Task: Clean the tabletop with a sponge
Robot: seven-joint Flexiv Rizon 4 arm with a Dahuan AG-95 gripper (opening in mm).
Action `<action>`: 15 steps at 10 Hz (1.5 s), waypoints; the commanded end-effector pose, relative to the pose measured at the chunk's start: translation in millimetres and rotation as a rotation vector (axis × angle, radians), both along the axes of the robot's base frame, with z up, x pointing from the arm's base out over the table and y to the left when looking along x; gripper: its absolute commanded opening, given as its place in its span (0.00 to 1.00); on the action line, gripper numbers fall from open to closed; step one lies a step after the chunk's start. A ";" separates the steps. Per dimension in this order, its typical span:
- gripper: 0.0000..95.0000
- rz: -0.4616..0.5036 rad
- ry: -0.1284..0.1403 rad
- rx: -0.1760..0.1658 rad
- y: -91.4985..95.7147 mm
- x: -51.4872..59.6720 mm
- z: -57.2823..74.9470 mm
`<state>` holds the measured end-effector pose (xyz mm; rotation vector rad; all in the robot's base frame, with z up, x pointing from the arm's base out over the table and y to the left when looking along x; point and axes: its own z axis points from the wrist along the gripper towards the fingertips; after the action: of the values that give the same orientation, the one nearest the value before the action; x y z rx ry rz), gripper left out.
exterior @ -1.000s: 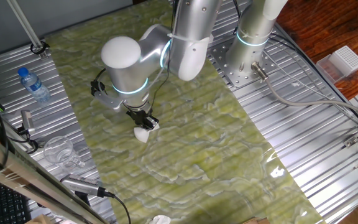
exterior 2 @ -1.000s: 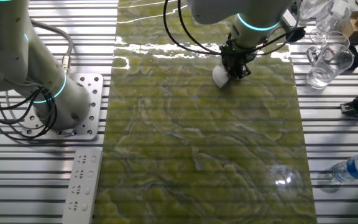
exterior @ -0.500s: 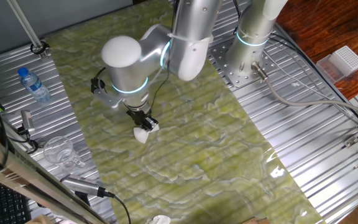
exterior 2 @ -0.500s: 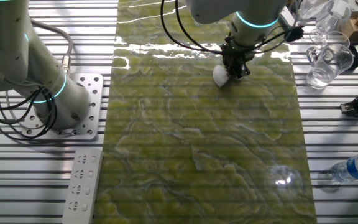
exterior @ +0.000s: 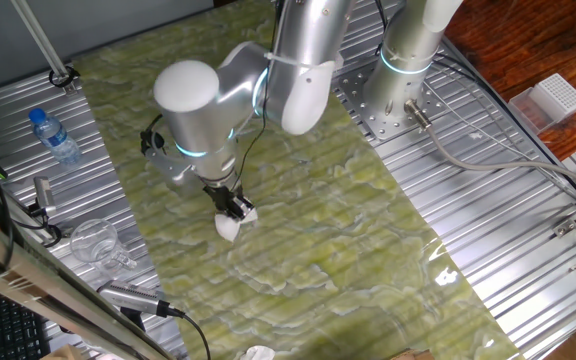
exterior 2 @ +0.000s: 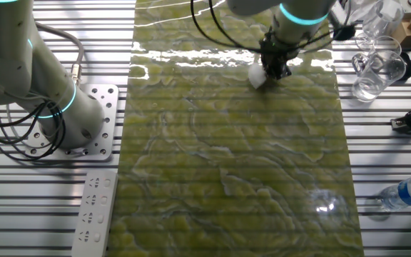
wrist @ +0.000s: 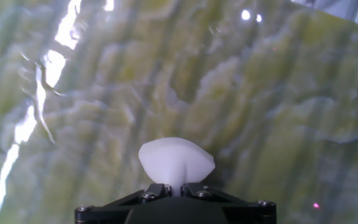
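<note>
Sponge: the sponge looks soft and light; in the hand view it bulges out either side of where it is pinched, so I'd judge it squashes easily and springs back.
Where it is: left of centre in one fixed view, top centre-right in the other fixed view, low against the tabletop; whether it is pressed on or just above it I cannot tell.
Hold: the gripper is clamped narrow on the sponge's near end, leaving most of the block sticking out ahead of the fingers. That seems the right place to me, since the free end can flatten onto the surface; a grip further out would likely put the fingers on the sheet.
Surface: glossy yellow-green sheet with pale veins and bright glare streaks; I'd guess it is slick, so the sponge should glide with little drag.
Arm pose: the wrist hangs over the sheet with the big rounded joint above and the black fingers pointing down at a slight tilt.
Nearby: a clear glass jug stands off the sheet's edge on the ribbed metal, apart from the gripper.
</note>
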<state>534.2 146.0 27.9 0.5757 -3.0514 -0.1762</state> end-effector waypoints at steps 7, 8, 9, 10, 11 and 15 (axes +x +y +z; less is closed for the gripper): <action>0.00 0.069 -0.007 -0.029 21.6 3.6 -17.0; 0.00 0.068 -0.009 -0.024 22.3 3.4 -15.4; 0.00 0.061 -0.015 -0.016 24.7 4.4 -15.7; 0.00 0.055 -0.019 -0.011 26.1 5.1 -16.5; 0.00 0.050 -0.021 -0.008 28.1 5.8 -17.2; 0.00 0.015 -0.022 -0.006 35.4 10.0 -15.6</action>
<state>544.1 182.9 12.3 0.6009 -3.0654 -0.1632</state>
